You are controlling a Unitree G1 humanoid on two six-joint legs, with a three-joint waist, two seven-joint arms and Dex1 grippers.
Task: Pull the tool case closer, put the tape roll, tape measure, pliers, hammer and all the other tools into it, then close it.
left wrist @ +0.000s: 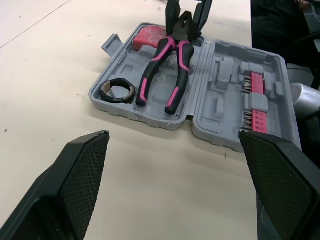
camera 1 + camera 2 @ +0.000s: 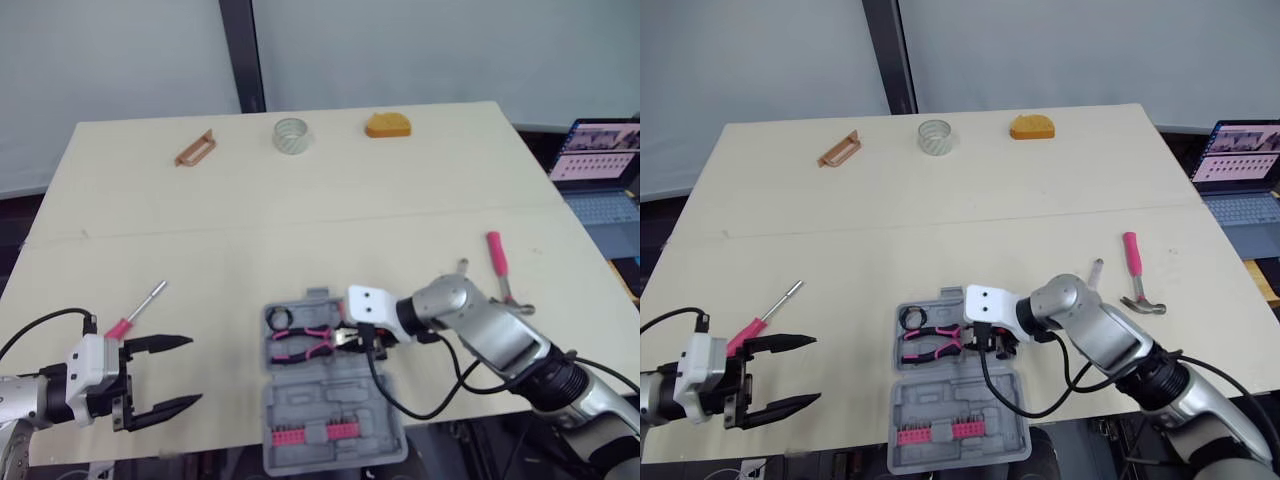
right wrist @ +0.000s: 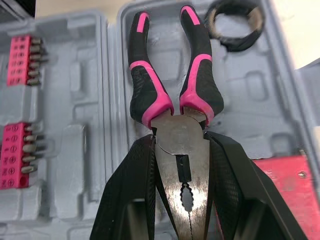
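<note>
Right wrist view: my right fingers [image 3: 131, 200] pinch pliers [image 3: 175, 120] by metal head, handles beyond them inside tool case [image 3: 85, 165]. Best: seat handles flat in recess before letting go. My left fingers [image 1: 75, 175] spread, idle.

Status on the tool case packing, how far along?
Done: tool case lies open at the near table edge, black tape roll inside. In hand: right gripper clamps the pliers by the head, handles lying in the case. To do: hammer and screwdriver on the table, then closing the case. Left gripper open, empty.
</note>
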